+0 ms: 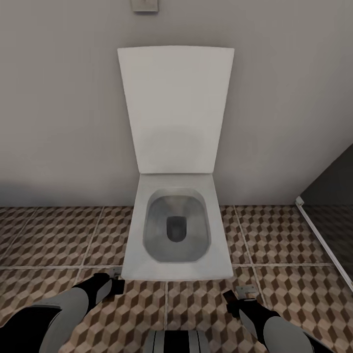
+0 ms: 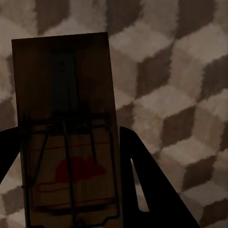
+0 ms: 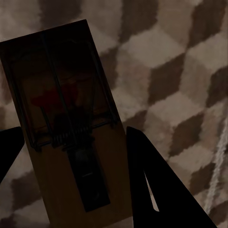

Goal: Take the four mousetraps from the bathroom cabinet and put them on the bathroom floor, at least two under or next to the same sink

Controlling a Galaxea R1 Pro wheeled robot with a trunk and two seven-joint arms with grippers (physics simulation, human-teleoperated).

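Note:
Each of my grippers holds one mousetrap above the bathroom floor (image 1: 284,240). In the left wrist view a tan mousetrap (image 2: 61,71) with dark wire and a red mouse print sits between the dark fingers (image 2: 147,180) of my left gripper (image 2: 69,135), which is shut on it. My right gripper (image 3: 73,135) is shut on a second mousetrap (image 3: 52,61), its wire spring facing the camera. In the head view my left gripper (image 1: 115,280) hangs by the toilet's front left corner. My right gripper (image 1: 239,295) hangs just past its front right corner. Cube-patterned tiles (image 2: 180,95) lie close beneath both traps.
A white square toilet (image 1: 132,255) with its lid (image 1: 175,108) raised stands straight ahead against the grey wall. A dark panel with a white floor rail (image 1: 321,240) runs along the right. Open tiles spread to the left and right of the toilet.

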